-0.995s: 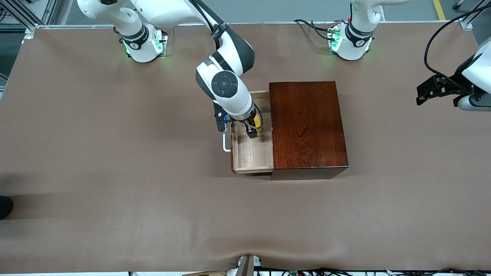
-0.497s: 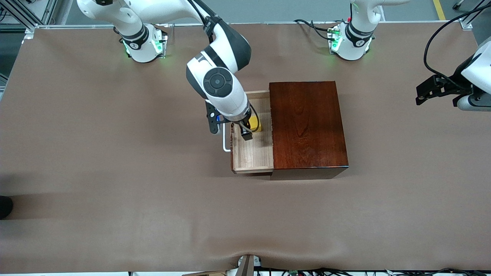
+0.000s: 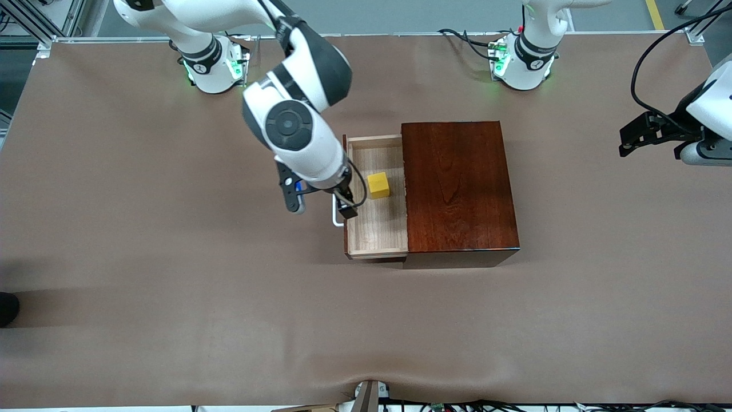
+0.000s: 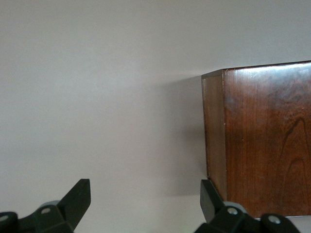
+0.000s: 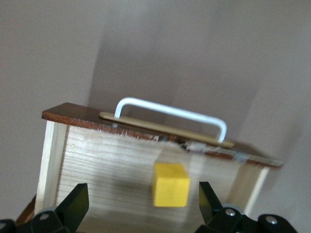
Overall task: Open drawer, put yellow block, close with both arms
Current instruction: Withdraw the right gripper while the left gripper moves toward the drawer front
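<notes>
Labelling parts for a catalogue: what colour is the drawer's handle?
White; the handle shows best in the right wrist view.

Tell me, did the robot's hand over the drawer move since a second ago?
Yes. The right gripper has slid off the yellow block and now hangs open over the drawer's white handle, away from the dark box.

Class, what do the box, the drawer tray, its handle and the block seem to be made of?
Box: dark wood, glossy, visible grain.
Drawer tray: pale, unvarnished-looking wood, fine grain.
Handle: smooth white bar, painted metal or plastic; unclear which.
Block: plain yellow cube, matte; plastic, foam or painted wood.
</notes>
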